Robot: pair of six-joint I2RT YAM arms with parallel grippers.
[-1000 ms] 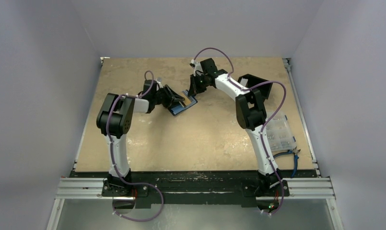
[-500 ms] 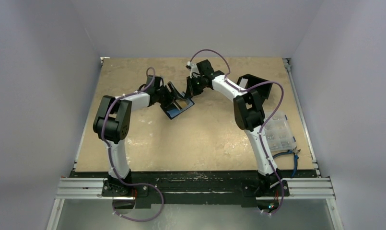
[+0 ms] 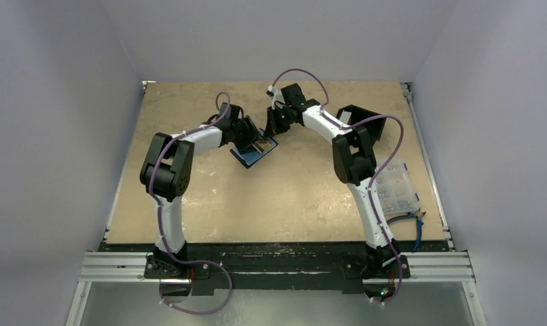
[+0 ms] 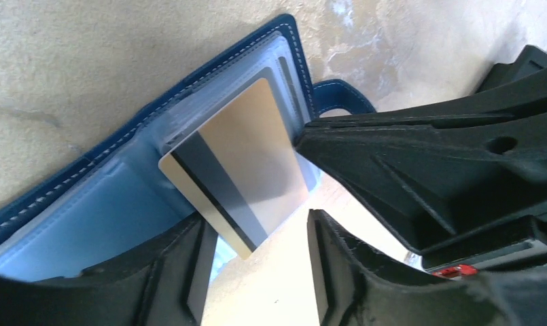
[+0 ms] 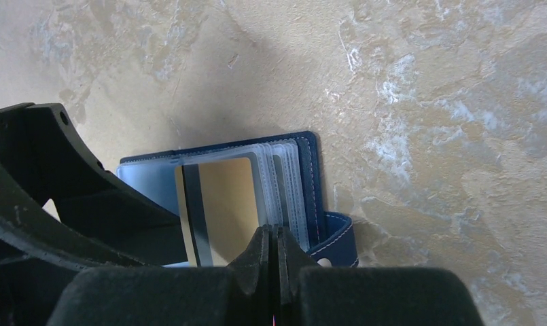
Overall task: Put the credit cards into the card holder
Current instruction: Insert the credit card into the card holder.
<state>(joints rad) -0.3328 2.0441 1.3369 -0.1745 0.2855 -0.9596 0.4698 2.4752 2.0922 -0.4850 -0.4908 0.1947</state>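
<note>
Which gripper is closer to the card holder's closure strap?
Right. The right gripper, shut, sits just beside the strap; the left gripper straddles the gold card's far corner, across the card.

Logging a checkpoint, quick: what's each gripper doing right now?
Left gripper: open, card corner between its fingers, not clamped.
Right gripper: shut, tips at the holder sleeves beside the card.

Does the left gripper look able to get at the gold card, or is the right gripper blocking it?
Probably yes: the left gripper, fingers spread, straddles a corner of the gold card; the shut right gripper sits at its far edge.
</note>
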